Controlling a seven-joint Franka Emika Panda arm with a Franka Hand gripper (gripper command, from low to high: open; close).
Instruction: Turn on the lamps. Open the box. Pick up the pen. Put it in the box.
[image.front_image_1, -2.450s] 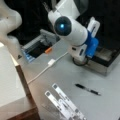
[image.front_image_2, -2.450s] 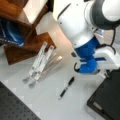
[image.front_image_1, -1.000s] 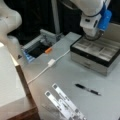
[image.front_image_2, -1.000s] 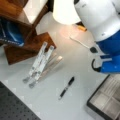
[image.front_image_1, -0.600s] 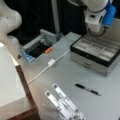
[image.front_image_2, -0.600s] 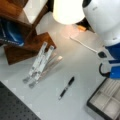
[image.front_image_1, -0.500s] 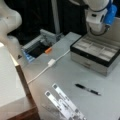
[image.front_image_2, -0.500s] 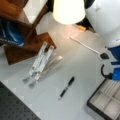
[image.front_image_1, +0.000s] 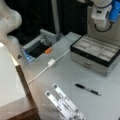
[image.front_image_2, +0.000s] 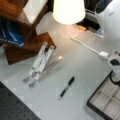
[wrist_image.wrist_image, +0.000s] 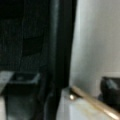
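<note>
On the grey table, as seen in both front views:
box: flat black-rimmed silver-sided case (image.front_image_1: 96, 53), lid raised, pale compartments exposed
pen: slim black pen (image.front_image_1: 88, 89) left lying near the case, untouched
lamp: glowing white shade (image.front_image_2: 69, 10), lit
gripper: state can't be told

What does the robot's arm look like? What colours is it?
In a front view the arm is white, round and chunky like fat tubes joined together, with a bright blue part on its side and a thin black cable looping under it. In the other front view the gripper is out of sight.
</note>
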